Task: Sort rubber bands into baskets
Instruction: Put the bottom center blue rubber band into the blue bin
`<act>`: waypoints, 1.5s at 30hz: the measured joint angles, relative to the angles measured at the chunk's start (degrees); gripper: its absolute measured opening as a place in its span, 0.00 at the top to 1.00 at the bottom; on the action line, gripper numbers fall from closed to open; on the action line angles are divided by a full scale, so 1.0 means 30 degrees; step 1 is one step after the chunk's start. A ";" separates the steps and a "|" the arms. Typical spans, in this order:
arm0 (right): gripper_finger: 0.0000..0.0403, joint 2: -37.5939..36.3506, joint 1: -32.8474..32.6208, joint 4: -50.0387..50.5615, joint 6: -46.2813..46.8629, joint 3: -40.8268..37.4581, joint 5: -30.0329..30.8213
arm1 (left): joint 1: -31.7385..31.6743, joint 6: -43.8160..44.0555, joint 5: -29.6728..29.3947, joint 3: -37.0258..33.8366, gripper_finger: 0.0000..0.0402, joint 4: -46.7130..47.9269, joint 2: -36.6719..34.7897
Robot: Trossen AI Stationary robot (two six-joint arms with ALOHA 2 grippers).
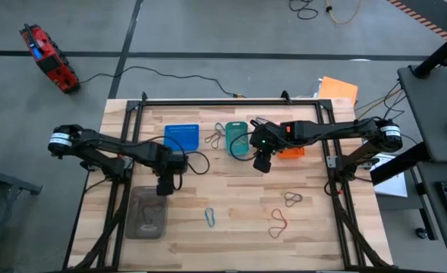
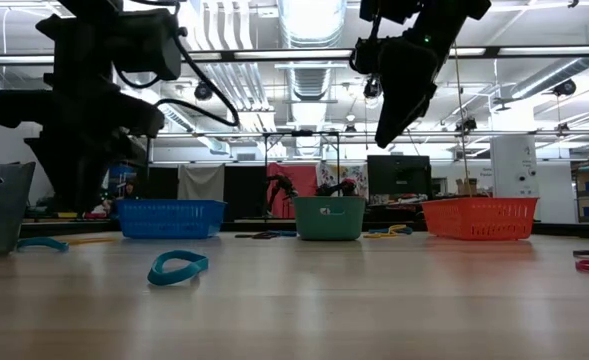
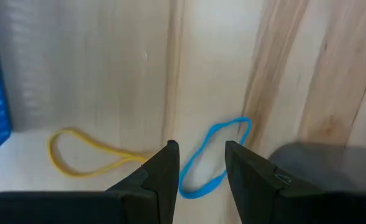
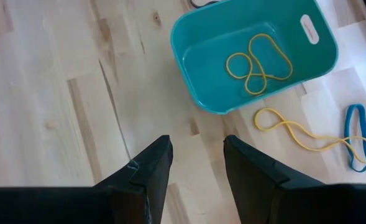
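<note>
Wooden slat table (image 1: pixel 238 220) on a grey floor, open workshop behind it with ceiling lights and shelving. Three baskets sit in a row along the far half: blue basket (image 1: pixel 181 136) left, teal basket (image 1: pixel 237 139) centre, orange basket (image 1: pixel 291 149) right, partly under the right arm. Teal basket holds a yellow rubber band (image 4: pixel 259 64); a second yellow band (image 4: pixel 294 135) and a blue band (image 4: pixel 355 145) lie on the wood just beside it.

Right gripper (image 1: pixel 262 161) hangs above the table just near of the teal basket, fingers apart, nothing between them. Left gripper (image 1: pixel 165 184) sits low over the wood near the blue basket, close to the clear grey container (image 1: pixel 148 213) at the near left; fingers apart with a gap, empty. Beyond its fingers lie a blue loop (image 3: pixel 212 158) and a yellow loop (image 3: pixel 83 158), neither touched.

Loose on the near half: a teal-blue band (image 1: pixel 210 218) at centre, a grey band (image 1: pixel 293 199) and a red band (image 1: pixel 278 224) to the right, well apart from the baskets
</note>
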State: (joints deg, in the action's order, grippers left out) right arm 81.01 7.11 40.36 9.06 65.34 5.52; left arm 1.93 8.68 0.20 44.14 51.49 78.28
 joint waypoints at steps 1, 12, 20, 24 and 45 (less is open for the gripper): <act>0.64 0.0000 -0.0004 0.0000 -0.0007 0.0000 0.0000 | 0.0002 0.0098 0.0011 0.0000 0.72 -0.0090 0.0016; 0.66 -0.0007 -0.0092 -0.0147 -0.0025 0.0000 0.0010 | 0.0085 0.1447 0.0184 0.0392 0.72 -0.2677 0.0051; 0.66 -0.0007 -0.1413 -0.0274 0.0457 0.0000 0.0012 | 0.1161 0.1446 0.0287 0.1136 0.72 -0.4582 0.0051; 0.66 -0.0007 -0.2166 -0.0267 0.0491 0.0000 0.0010 | 0.2415 0.1445 0.0316 0.1137 0.72 -0.7400 0.0296; 0.66 -0.1181 -0.6461 0.2456 0.4233 0.0000 0.0389 | 0.6356 0.6681 -0.1415 0.1173 0.72 -1.4268 0.6088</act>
State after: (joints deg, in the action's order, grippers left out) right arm 77.47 -12.27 47.73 21.76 65.34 6.69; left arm 21.00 28.73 -4.05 47.66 8.69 96.54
